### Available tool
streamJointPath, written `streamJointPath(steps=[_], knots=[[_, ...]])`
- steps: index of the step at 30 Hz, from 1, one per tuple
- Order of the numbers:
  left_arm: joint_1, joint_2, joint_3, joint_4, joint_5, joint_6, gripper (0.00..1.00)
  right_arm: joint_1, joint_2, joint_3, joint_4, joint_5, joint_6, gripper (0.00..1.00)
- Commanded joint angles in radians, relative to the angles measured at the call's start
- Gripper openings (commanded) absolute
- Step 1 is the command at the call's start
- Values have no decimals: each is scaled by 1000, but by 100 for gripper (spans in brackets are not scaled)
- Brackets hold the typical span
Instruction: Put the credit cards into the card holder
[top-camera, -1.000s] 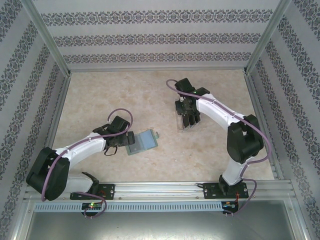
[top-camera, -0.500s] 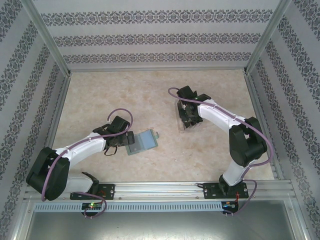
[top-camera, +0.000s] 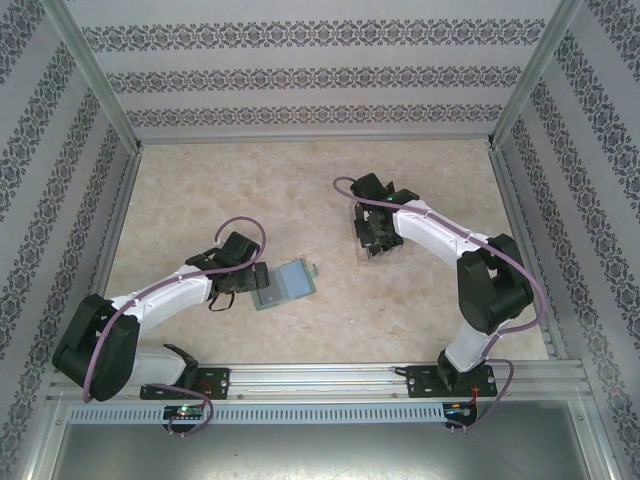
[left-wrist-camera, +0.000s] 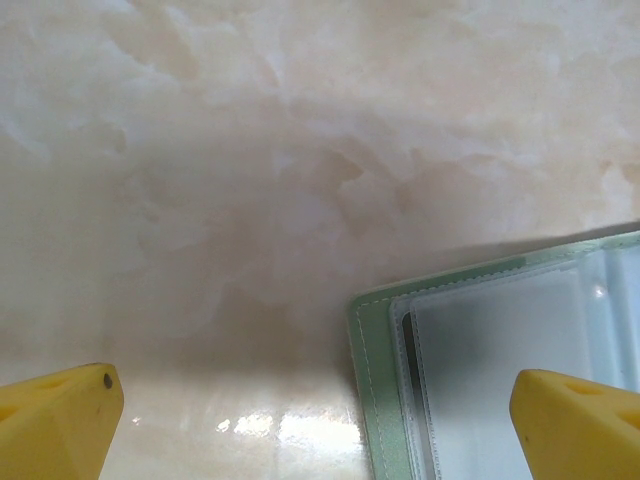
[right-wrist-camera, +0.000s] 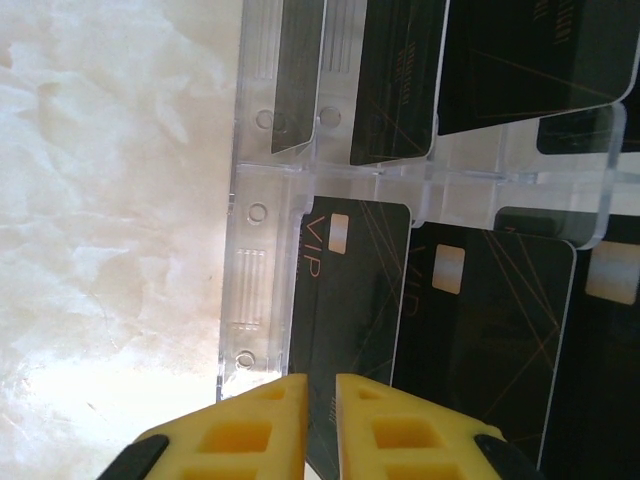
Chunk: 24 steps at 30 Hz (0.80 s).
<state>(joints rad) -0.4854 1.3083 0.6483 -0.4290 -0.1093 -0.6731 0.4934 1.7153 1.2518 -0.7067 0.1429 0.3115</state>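
Right end effector (right-wrist-camera: 322, 388) nearly closed, card (right-wrist-camera: 350, 300) upright.

Open card holder (left-wrist-camera: 500, 350) lies under wide-spread jaws.

free: table (top-camera: 250, 190) centre, far half | blocked: card holder (top-camera: 285, 283), clear tray (right-wrist-camera: 258, 215)

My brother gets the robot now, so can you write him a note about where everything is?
Left end effector: open, hovering at the card holder.
Right end effector: almost shut around one credit card by its edge; grip unclear.
The other credit cards stand in the clear tray.
Done: holder lies open.
Left: lift each card out, slide it into the holder.
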Motion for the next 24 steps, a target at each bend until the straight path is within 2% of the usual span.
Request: streamJointPath(steps=[1,4,8,24], knots=[[-13,6,3,19,-17,10,100,5,-36,-3,-12,36,6,20],[-13,6,0,22,-16,11,100,10,-57,7,-28,70,4,26],[-13,7,-2,28,-15,9,100,18,-59,22,-49,104,-2,28],[-14,4,-4,35,-22,15,100,48,42,52,-84,146,-6,29]])
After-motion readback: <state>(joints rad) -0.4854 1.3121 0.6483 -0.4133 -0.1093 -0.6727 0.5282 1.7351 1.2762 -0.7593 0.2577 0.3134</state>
